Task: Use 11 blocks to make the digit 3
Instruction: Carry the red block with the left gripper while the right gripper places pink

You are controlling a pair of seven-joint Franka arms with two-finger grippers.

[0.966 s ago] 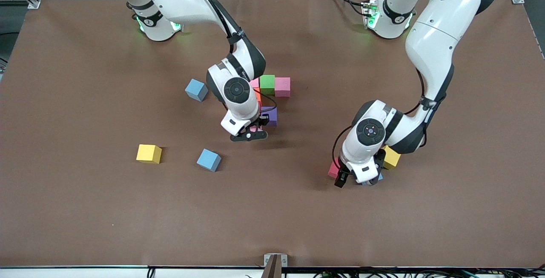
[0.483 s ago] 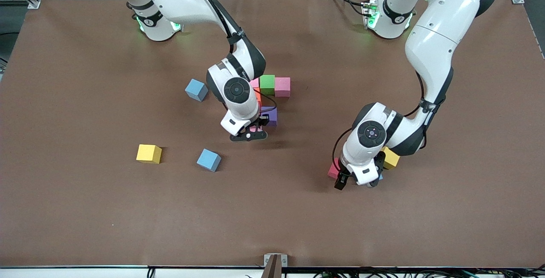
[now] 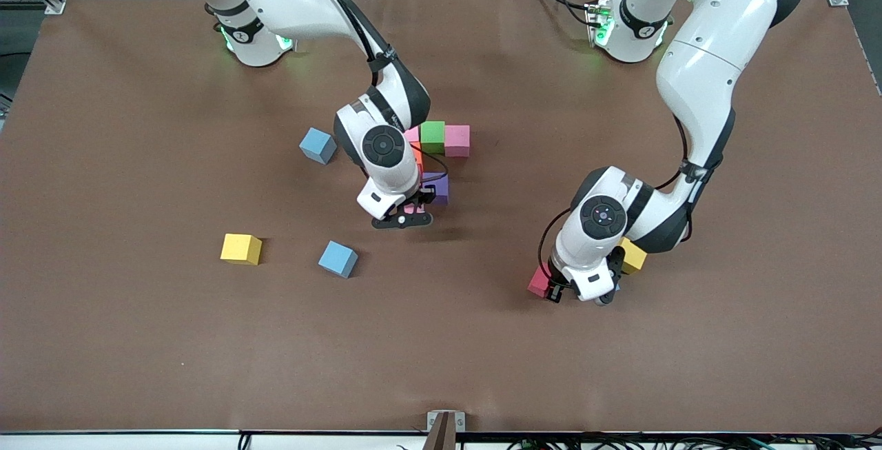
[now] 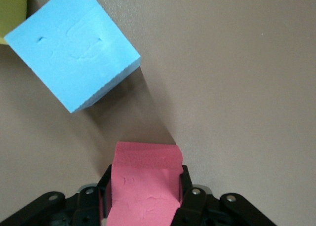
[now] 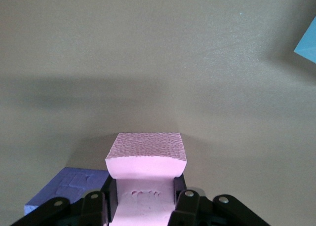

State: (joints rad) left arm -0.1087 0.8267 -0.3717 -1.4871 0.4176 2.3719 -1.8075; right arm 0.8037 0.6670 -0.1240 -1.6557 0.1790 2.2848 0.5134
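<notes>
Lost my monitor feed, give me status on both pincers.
Left pincer shut on red foam cube. Right pincer shut on pink foam cube beside purple cube. Light blue cube near left pincer.

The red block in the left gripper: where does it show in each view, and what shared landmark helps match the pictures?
Front view: the red block peeks out beside the left gripper, toward the right arm's side of the table.
Left wrist view: it sits clamped between the fingers.
Right wrist view: not in it.
Shared landmark: the yellow block beside the left gripper, seen at the left wrist view's corner.
</notes>
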